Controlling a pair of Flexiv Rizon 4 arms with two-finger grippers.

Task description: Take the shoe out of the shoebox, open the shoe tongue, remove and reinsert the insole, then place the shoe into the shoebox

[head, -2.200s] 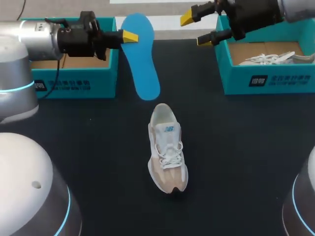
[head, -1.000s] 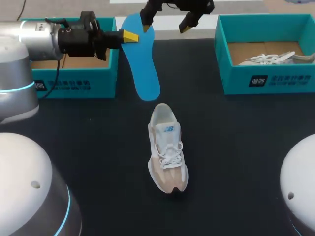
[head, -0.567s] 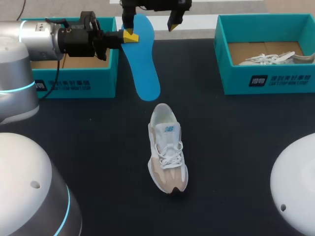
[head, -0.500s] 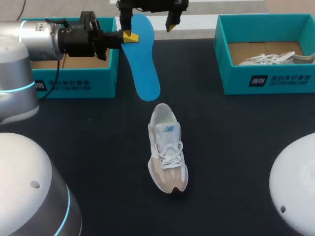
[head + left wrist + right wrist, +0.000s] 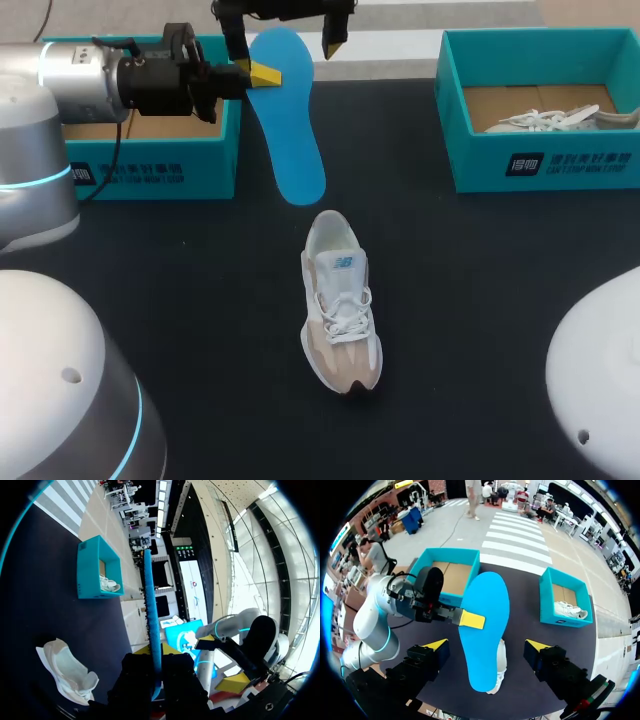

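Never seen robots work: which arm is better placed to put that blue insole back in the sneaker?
Probably left: the left pincer grips the insole near the sneaker; the right pincer is open, merely straddling it.

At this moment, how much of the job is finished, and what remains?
Done: the shoe lies on the table, out of the shoebox, and its insole is out. In hand: the left pincer grips the insole; the open right pincer straddles it without touching. Left: reinsert the insole, then put the shoe into the shoebox.
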